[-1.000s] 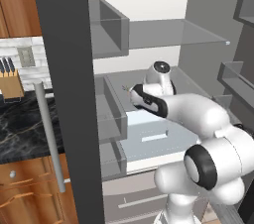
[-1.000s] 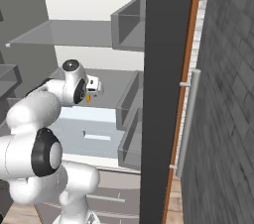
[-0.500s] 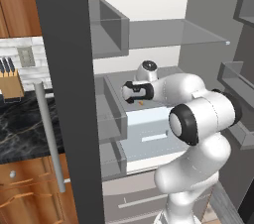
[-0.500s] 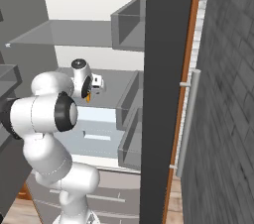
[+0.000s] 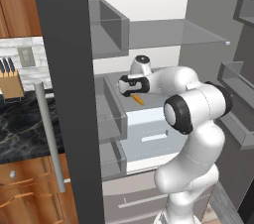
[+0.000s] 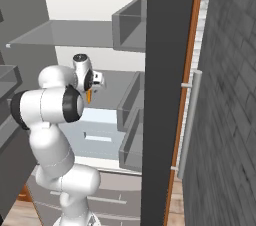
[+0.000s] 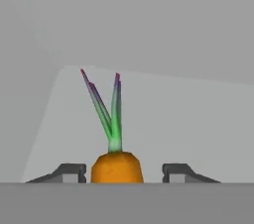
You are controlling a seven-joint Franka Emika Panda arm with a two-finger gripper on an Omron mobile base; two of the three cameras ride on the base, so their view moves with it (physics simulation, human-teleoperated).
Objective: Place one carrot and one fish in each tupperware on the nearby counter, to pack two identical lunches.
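My gripper (image 5: 135, 94) is inside the open fridge, above the middle shelf (image 5: 163, 100), and open over the slim orange carrot (image 5: 137, 99). The carrot (image 6: 89, 95) lies below the hand in the right base view too. In the hand view the carrot (image 7: 117, 166) sits between the two dark fingertips (image 7: 73, 171) of the gripper (image 7: 125, 171), with its green stalk pointing away at the grey fridge wall. A stretch of the black marble counter (image 5: 20, 129) lies left of the fridge. The fish and the tupperware are out of view.
The open fridge door (image 5: 67, 94) with its long grey handle (image 5: 49, 139) stands between the fridge and the counter. Door bins (image 5: 111, 114) jut beside the hand. A glass shelf (image 5: 173, 32) is above and a pale drawer (image 5: 149, 136) below. A knife block (image 5: 11, 83) stands on the counter.
The arm's elbow has swung up and left into a more upright pose. The hand has shifted slightly left and up, with the carrot still on the shelf.
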